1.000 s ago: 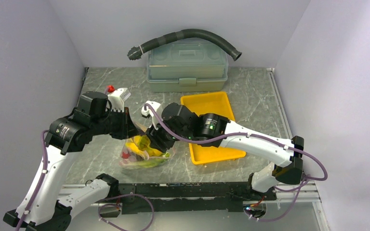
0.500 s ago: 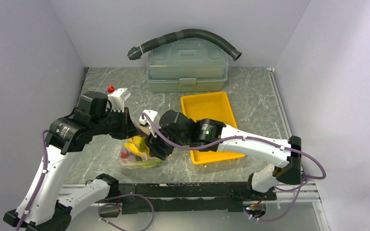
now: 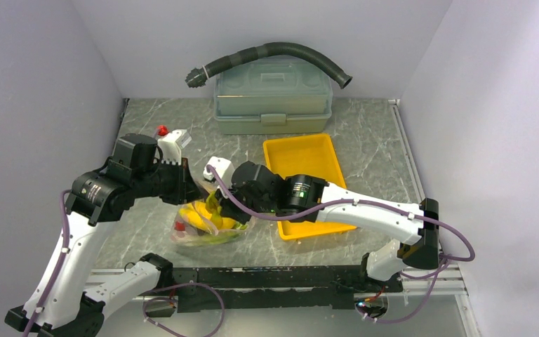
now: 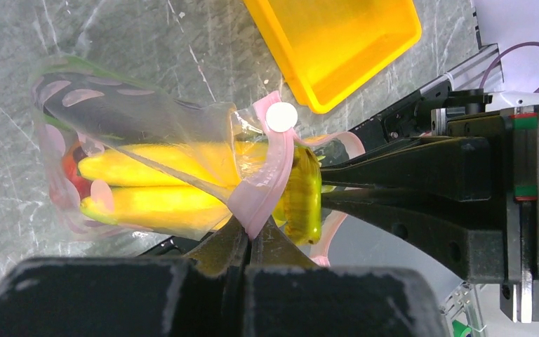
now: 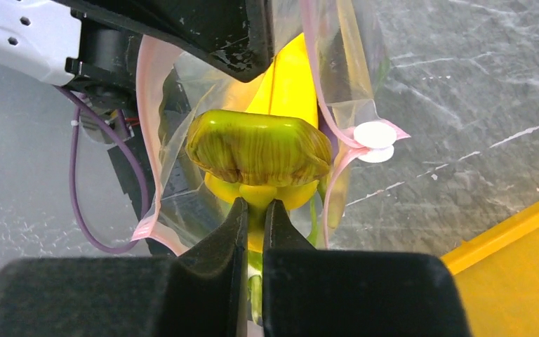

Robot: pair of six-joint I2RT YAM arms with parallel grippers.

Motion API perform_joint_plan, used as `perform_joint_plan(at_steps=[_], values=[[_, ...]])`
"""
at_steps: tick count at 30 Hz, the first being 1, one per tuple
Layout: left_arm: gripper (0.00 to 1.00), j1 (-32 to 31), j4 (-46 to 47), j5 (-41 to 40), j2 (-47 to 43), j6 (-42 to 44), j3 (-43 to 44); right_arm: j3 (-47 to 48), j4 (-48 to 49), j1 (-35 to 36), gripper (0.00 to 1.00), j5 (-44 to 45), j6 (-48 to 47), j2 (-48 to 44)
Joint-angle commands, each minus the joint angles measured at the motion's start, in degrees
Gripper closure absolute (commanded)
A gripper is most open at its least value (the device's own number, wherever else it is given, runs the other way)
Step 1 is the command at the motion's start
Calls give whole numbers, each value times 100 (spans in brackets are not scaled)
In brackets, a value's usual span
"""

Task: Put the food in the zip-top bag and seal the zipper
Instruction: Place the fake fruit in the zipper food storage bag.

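The bag point(image 3: 195, 237) lay on the table point(image 3: 379, 151) between the two arms, near the left side of the yellow tray point(image 3: 302, 151), its mouth lifted toward the grippers. The left gripper point(image 4: 251, 235) was closed tight on the zipper point(image 4: 269, 172). It pinched the pink strip at one side of the mouth, so the strip stood up in a loop and the mouth gaped. A small white round tab point(image 4: 281, 116) sat on the strip near its end.

The right gripper point(image 5: 255, 210) was clamped on the thin yellow-green stem of the bananas point(image 5: 258, 149), its fingers almost together with only the stem between them. The bunch's olive-green crown sat right in the open mouth, ringed by the pink strip, while the yellow fruit ran on into the bag. Through the clear plastic, the left wrist view showed the bananas lying lengthwise inside. A red piece point(image 4: 74, 175) sat near the bag's closed end, and something green lay along its edge, too blurred to name. The zipper was not pressed shut.

At the back of the table stood a grey-green box point(image 3: 274, 98) with a dark hose point(image 3: 281, 50) arched over its lid, both well apart from the bag.
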Motion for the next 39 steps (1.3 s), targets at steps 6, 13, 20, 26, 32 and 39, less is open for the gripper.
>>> perform_joint_plan(at_steps=[6,13,20,26,32,39], values=[[100,-10,284,405,-109,99,204,-98,363,16,100,143,-63,-466],[100,-8,468,544,-42,-85,135,-246,686,16,100,-90,32,-205],[100,-10,486,500,3,-155,188,-349,1112,16,100,-384,187,244],[100,-10,565,616,15,-205,147,-353,1474,16,100,-397,397,794],[100,-10,541,669,-7,-216,204,-227,1511,15,100,-405,572,1290],[100,-10,425,429,-77,-170,214,-391,1623,15,89,-334,652,980]])
